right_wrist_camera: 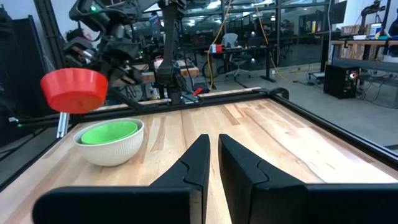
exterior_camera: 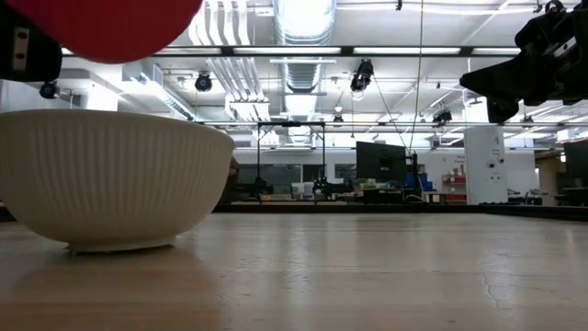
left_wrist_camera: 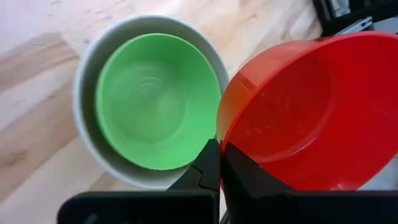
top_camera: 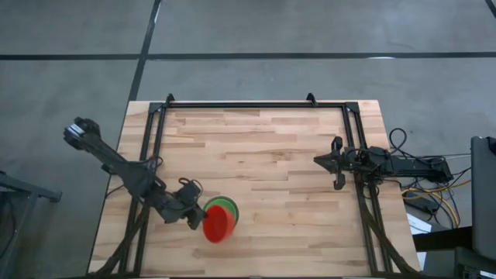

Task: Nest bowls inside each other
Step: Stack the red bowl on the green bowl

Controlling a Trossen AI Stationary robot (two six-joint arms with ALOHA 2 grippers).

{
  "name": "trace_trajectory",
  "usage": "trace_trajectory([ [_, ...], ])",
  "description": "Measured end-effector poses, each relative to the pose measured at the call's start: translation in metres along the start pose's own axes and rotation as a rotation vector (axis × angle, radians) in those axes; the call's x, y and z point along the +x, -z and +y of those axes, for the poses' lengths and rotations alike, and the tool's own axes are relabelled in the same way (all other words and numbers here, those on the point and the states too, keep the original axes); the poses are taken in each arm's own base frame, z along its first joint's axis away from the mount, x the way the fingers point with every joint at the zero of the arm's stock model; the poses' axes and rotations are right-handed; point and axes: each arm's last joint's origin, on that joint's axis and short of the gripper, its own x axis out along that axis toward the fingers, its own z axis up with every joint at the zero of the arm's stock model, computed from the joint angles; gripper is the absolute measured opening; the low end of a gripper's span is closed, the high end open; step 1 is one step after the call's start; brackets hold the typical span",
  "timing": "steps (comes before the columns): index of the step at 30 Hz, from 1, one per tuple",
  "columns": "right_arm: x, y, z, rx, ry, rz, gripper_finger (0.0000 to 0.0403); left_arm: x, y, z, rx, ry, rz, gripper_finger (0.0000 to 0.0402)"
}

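A white ribbed bowl (right_wrist_camera: 112, 149) stands on its base on the wooden table near the front left, and a green bowl (left_wrist_camera: 155, 99) is nested in it. Just beside and above them hangs a red bowl (right_wrist_camera: 73, 89), with my left gripper (left_wrist_camera: 221, 165) shut on it. In the high view the red bowl (top_camera: 218, 225) overlaps the near edge of the green bowl (top_camera: 225, 205). My right gripper (right_wrist_camera: 214, 155) waits at the table's right side, slightly open and holding nothing. My left gripper pinches the red bowl's rim (left_wrist_camera: 225, 134) on the side toward the table's left, one finger inside the wall and one outside. The fingers come from the table's left, slanting down. The bowl is lifted clear, opening up, above the white bowl's rim.
A black metal frame (top_camera: 256, 105) runs along the table's far, left and right edges. Cables and gear (top_camera: 426, 186) lie off the right edge. Bare wood (top_camera: 271, 163) stretches across the middle between the two arms.
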Motion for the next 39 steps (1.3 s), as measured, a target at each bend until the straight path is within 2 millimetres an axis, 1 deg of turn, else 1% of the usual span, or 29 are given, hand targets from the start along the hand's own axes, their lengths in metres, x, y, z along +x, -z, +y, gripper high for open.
trace_trajectory([
  [6,0.000,0.000,0.000,0.001,0.000,0.000,0.0034,-0.004,-0.005,0.008,-0.008,-0.066,0.031,0.0001],
  [17,0.000,0.000,0.000,0.001,0.000,0.000,0.0034,-0.002,-0.017,0.015,-0.021,-0.126,0.034,0.0001],
  [22,0.000,0.000,0.000,0.001,0.000,0.000,0.0034,0.002,-0.023,0.022,-0.031,-0.151,0.061,0.0002],
  [28,0.000,0.000,0.000,0.000,0.000,0.000,0.0034,0.007,-0.023,0.030,-0.064,-0.174,0.087,0.0001],
  [39,0.000,0.000,0.000,0.000,0.000,0.000,0.0034,0.013,-0.021,0.039,-0.100,-0.177,0.089,0.0002],
])
